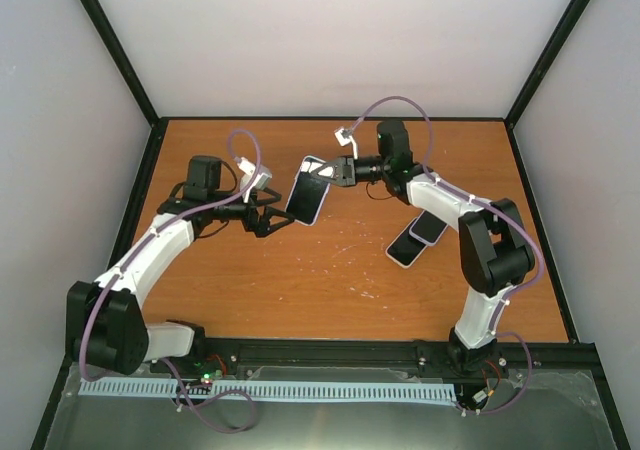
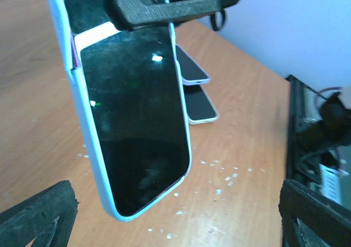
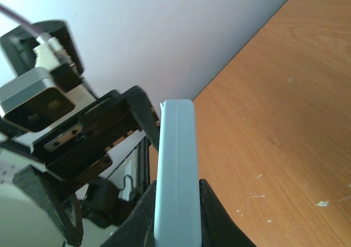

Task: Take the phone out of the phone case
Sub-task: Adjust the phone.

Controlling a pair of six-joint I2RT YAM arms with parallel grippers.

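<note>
The phone point(image 2: 137, 121) sits inside the pale blue phone case point(image 2: 90, 142). It is held tilted above the desk point(image 1: 330, 280), lower end free, likely so the other arm can reach it. Right hand point(image 1: 332, 173) pinches the top end. Left hand point(image 1: 276, 218) is spread wide just beside the lower end, not touching. Two spare phones point(image 1: 428, 228) lie on the desk.

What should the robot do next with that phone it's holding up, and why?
Probably ease the open left gripper forward onto the free lower end of the phone: the right gripper clamps its top, and the case is not yet off.
</note>
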